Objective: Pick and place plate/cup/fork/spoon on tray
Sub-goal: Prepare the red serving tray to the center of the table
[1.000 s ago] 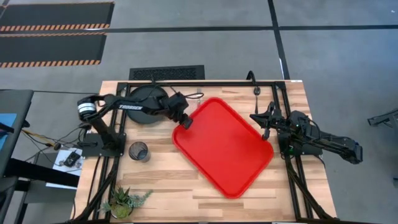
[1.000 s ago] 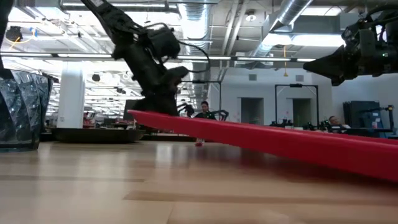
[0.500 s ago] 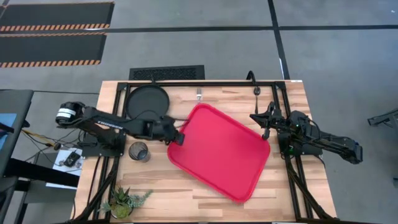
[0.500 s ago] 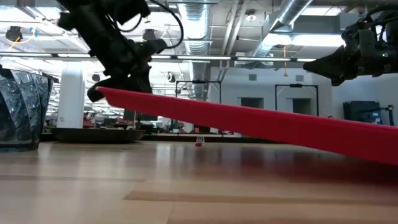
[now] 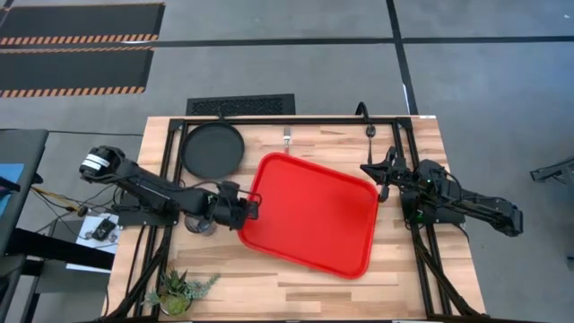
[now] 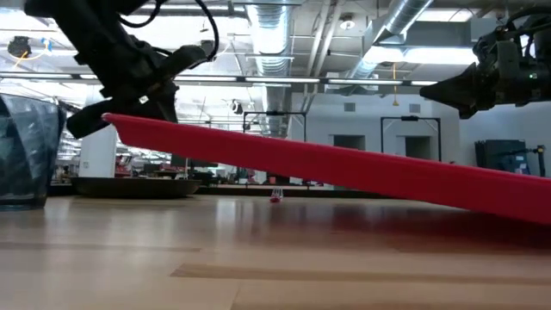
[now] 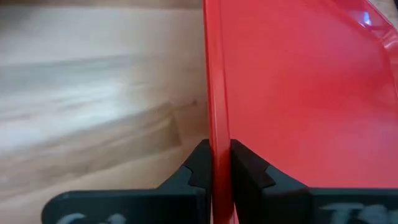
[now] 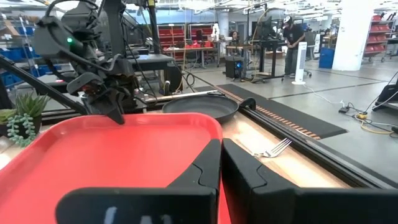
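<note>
Your left pincer point(image 5: 254, 209) is clamped shut on the rim of the tray point(image 5: 314, 215), and over the last second it has dragged that edge away from the plate point(image 5: 213, 148) toward the near left of the table point(image 5: 296, 287), turning the tray squarer to the table. The gripped edge is lifted; the far side rests on the wood. The tray carries nothing yet, so loading probably comes next. The left arm lies low and stretched across the cup point(image 5: 199, 220). Farther back, the plate, fork point(image 5: 287, 136) and spoon point(image 5: 370, 133) wait. The right pincer point(image 5: 384, 172), nearly shut and holding nothing, hovers at the tray's right corner.
</note>
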`<act>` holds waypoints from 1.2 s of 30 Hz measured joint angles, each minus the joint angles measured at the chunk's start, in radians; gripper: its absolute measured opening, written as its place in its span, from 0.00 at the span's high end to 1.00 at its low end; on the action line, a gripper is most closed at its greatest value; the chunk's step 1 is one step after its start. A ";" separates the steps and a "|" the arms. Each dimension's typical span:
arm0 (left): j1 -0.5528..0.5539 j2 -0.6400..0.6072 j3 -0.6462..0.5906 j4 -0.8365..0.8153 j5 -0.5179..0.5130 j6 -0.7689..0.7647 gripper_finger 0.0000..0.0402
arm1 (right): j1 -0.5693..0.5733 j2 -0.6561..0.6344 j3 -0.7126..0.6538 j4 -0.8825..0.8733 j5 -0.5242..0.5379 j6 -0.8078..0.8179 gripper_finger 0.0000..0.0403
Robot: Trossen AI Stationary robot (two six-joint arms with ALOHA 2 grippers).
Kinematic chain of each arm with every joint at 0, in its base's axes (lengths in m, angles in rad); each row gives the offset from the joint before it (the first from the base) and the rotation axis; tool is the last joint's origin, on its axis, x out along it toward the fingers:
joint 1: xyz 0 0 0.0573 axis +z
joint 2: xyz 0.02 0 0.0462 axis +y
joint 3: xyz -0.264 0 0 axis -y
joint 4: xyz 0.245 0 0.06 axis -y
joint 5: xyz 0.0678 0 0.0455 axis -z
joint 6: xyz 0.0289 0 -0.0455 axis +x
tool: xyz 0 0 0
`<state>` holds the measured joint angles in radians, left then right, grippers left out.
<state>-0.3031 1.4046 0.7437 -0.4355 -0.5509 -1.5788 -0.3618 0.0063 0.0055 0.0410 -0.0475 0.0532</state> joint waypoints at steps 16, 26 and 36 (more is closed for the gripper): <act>-0.059 0.067 0.000 -0.005 0.033 -0.106 0.96 | 0.000 0.000 0.000 0.003 -0.003 0.000 0.91; -0.063 0.069 -0.012 -0.052 0.154 -0.114 0.92 | 0.001 0.000 0.000 0.003 -0.003 0.000 0.91; -0.051 0.070 -0.028 -0.057 0.191 0.002 0.78 | 0.001 0.000 0.000 0.003 -0.004 0.000 0.91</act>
<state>-0.3546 1.4747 0.7158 -0.4927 -0.3597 -1.5769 -0.3607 0.0063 0.0054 0.0444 -0.0513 0.0536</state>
